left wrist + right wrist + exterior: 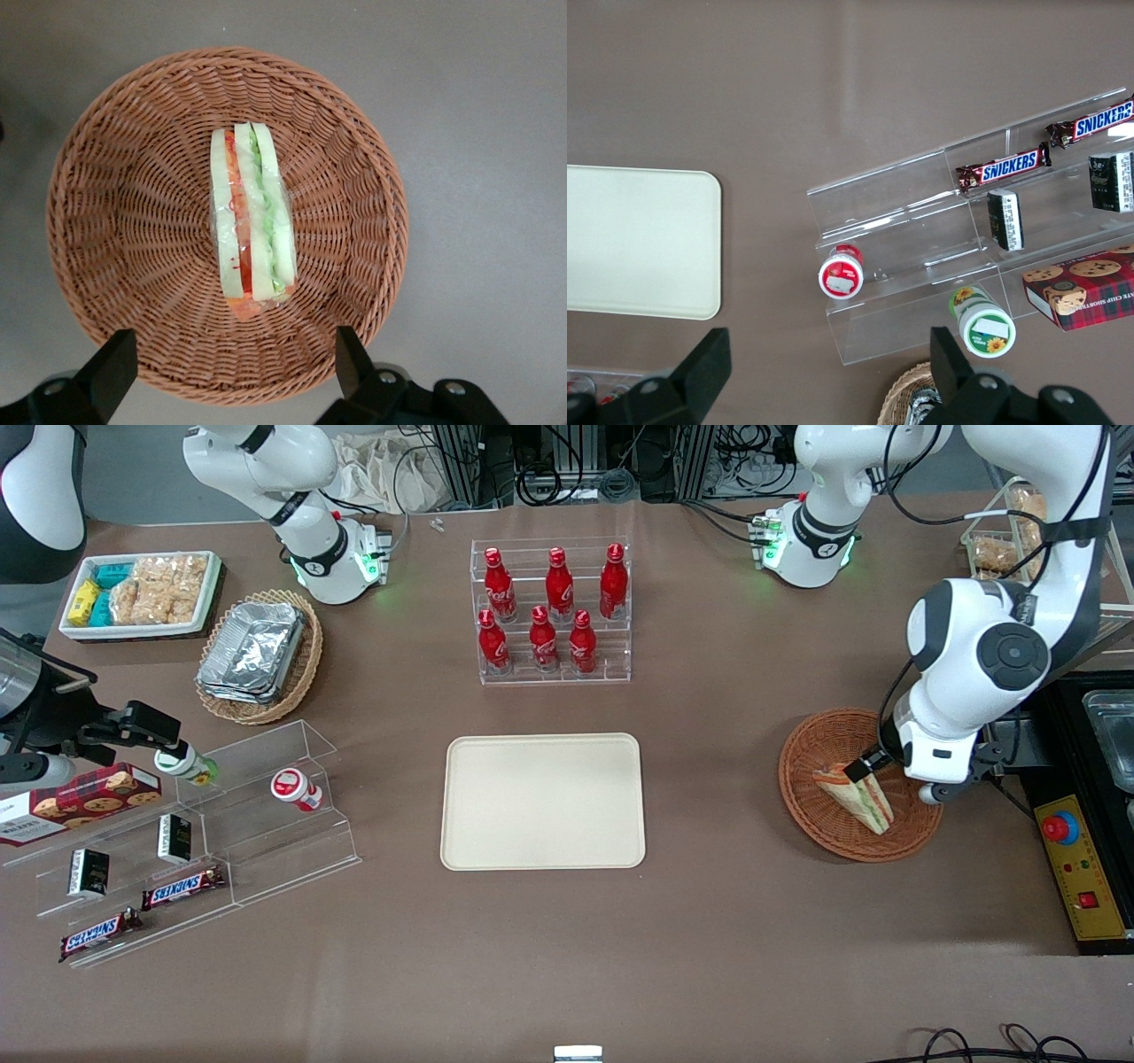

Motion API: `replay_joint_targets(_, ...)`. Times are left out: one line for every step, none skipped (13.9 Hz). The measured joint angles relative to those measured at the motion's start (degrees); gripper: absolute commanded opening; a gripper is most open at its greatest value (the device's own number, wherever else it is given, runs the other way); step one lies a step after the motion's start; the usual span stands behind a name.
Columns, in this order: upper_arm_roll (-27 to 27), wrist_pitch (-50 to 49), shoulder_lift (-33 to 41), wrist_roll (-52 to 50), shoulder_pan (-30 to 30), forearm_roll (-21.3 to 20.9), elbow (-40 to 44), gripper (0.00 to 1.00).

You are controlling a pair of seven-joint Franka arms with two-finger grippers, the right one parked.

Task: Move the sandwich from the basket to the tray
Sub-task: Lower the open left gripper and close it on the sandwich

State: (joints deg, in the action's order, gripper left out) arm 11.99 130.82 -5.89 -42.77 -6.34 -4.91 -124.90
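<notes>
The sandwich [855, 797] [252, 217], a wrapped wedge of white bread with orange-red and green layers, lies in the round reddish-brown basket [806, 815] [133, 221] toward the working arm's end of the table. My left gripper [873, 771] [232, 363] hangs well above the basket, over the sandwich. It is open, with its two black fingers [115, 365] spread wide and nothing between them. The cream tray [542, 801] [638, 239] lies bare at the table's middle, well apart from the basket.
A clear rack of red bottles [554, 611] stands farther from the front camera than the tray. A yellow control box with a red button [1060, 828] sits close beside the basket. Toward the parked arm's end are an acrylic snack shelf [195, 833], an oval basket of foil containers [259, 654] and a white bin [142, 593].
</notes>
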Motion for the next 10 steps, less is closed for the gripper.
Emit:
replay_joint_targets(0.0, 1.17, -0.08, -0.07, 0.0, 0.0, -0.44, 0.99)
replay_joint_targets(0.0, 2.51, -0.36, -0.09, 0.0, 0.0, -0.73, 0.99)
replay_joint_targets(0.0, 3.97, -0.93, -0.12, 0.0, 0.0, -0.92, 0.99)
replay_joint_targets(-0.03, 5.61, -1.82, -0.16, 0.0, 0.0, -1.02, 0.99)
replay_joint_targets(-0.08, 7.51, -2.96, -0.18, -0.01, 0.0, -1.08, 0.99)
replay_joint_targets(-0.16, 9.44, -4.26, -0.18, -0.03, 0.0, -1.12, 0.99)
replay_joint_targets(-0.22, 11.08, -5.66, -0.18, -0.04, 0.0, -1.14, 0.99)
replay_joint_targets(-0.3, 12.0, -6.9, -0.18, -0.05, 0.0, -1.15, 0.99)
replay_joint_targets(-0.59, 12.5, -7.88, -0.18, -0.05, -0.03, -1.15, 0.99)
replay_joint_targets(-1.1, 12.74, -8.53, -0.18, -0.07, -0.04, -1.15, 0.99)
